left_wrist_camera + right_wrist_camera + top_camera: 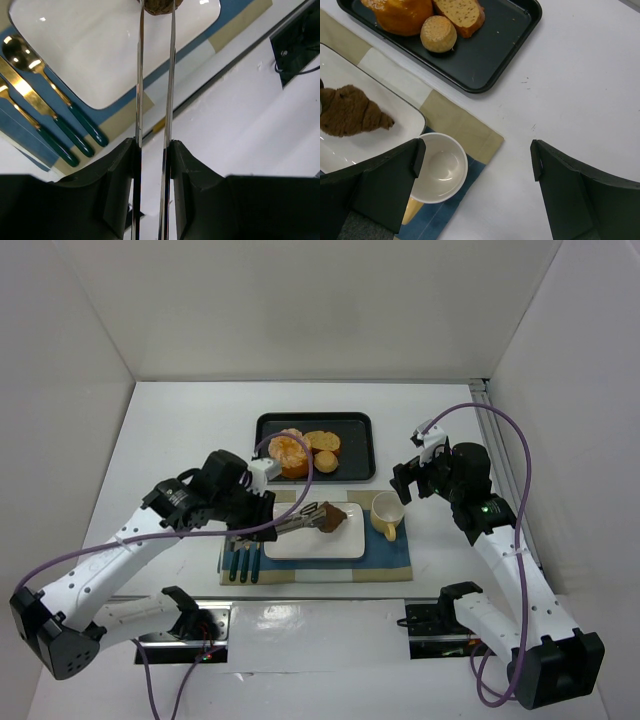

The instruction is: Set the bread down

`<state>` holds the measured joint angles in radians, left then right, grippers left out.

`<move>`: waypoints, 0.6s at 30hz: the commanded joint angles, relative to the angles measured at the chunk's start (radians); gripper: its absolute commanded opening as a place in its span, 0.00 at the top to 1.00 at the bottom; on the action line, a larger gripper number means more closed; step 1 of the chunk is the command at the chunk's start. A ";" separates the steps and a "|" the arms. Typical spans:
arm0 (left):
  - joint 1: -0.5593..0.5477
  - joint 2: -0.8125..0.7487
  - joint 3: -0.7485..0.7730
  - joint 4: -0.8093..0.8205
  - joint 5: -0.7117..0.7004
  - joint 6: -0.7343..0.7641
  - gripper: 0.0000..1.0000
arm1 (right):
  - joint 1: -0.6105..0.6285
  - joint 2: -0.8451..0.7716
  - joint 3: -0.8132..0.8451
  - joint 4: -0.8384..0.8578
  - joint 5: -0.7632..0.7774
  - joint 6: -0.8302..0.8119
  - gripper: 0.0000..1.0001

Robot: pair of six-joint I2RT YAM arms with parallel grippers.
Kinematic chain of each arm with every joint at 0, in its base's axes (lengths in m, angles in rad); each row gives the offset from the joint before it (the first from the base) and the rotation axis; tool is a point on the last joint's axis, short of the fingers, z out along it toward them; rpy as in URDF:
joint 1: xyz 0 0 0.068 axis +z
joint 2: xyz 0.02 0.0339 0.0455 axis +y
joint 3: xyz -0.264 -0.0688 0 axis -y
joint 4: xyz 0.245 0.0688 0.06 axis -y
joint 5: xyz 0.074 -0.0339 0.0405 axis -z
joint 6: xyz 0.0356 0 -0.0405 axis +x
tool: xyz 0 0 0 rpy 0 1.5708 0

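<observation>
**Inspector A:** Where do we place the bread?

**Inspector B:** We record the bread (337, 517), dark brown, at the 3 o'clock end of the white plate (300, 545). The plate sits on the blue and tan placemat (390, 562). In the right wrist view the bread appears to lie on the plate's surface.

**Inspector A:** And the left gripper?

**Inspector B:** We find the left gripper (152, 160) clenched on a pair of metal tongs (139, 75). In its own view the two blades run out toward 12 o'clock and flank the bread at their tips. We cannot tell how firmly they press it.

**Inspector A:** The right gripper?

**Inspector B:** The right gripper (477, 155) is released, jaws wide apart and holding nothing. From above it hovers at about 1 o'clock of the yellow cup (386, 515).

**Inspector A:** What else do we log?

**Inspector B:** The cup stands just beside the plate at 3 o'clock. Gold cutlery (243, 562) with green handles lies at 8 o'clock of the plate. The black tray (355, 445) at 12 o'clock holds an orange bun (290, 453), a tan slice (322, 441) and a small roll (326, 460).
</observation>
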<state>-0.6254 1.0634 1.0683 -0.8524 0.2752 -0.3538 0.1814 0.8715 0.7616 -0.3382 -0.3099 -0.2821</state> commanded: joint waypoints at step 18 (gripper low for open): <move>-0.027 -0.051 -0.034 -0.014 -0.033 -0.027 0.30 | 0.007 -0.022 0.012 0.005 0.003 -0.008 0.00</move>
<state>-0.6468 1.0485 1.0157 -0.8753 0.2623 -0.3733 0.1814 0.8715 0.7616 -0.3382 -0.3099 -0.2821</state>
